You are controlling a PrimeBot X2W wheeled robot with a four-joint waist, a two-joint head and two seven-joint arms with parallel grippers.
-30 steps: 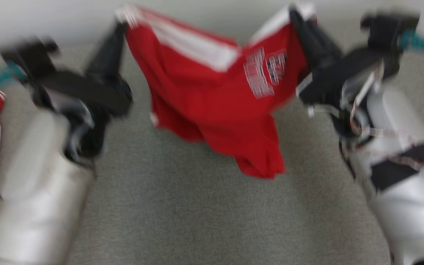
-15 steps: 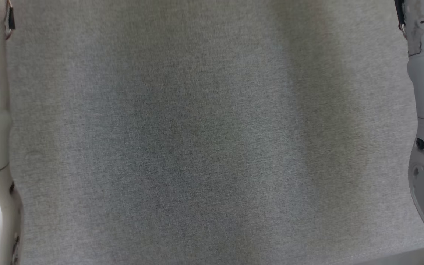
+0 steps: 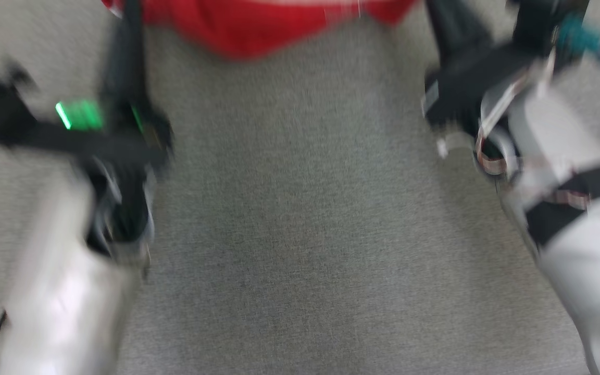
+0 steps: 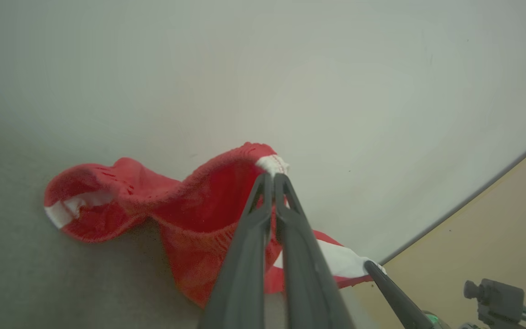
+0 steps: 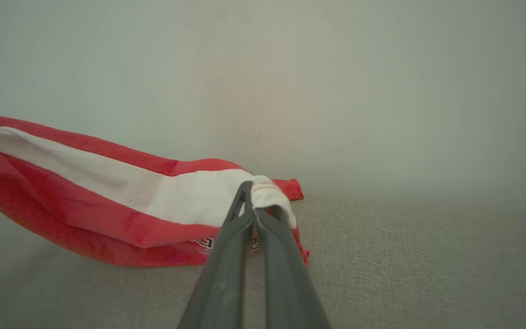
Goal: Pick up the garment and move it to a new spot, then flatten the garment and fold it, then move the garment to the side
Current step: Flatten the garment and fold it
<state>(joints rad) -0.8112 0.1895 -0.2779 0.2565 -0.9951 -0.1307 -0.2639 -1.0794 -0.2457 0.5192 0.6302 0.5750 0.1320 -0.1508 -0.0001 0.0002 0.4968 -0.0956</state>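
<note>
A: What is seen nearest, and what is changed from before?
B: The left forearm (image 3: pixel 65 291) and the right forearm (image 3: pixel 586 250), both pale and smooth, are seen blurred at the lower corners of the head view. Half a second ago only bare cloth was framed between them. Now dark fingers and a red strip at the top edge are framed too, so the camera is judged to have moved. A green light (image 3: pixel 78 114) is seen on the left wrist.

A: How are the pincers found?
B: The left gripper (image 4: pixel 273 179) is closed on a white-trimmed corner of the garment (image 4: pixel 190 214). The right gripper (image 5: pixel 253 192) is clamped on the end of its broad white band.

A: And the garment itself?
B: It is held up by two corners and sags between them. The red fabric is soft, with a coarse knit look, and its low folds are draped onto the grey cloth surface (image 3: pixel 300 234) at the far side.

A: What room is left?
B: A wide woven stretch is left bare between the arms. Behind the garment a plain pale wall (image 5: pixel 290 82) is met, and a tan area (image 4: pixel 496 219) is seen past a dark edge line
</note>
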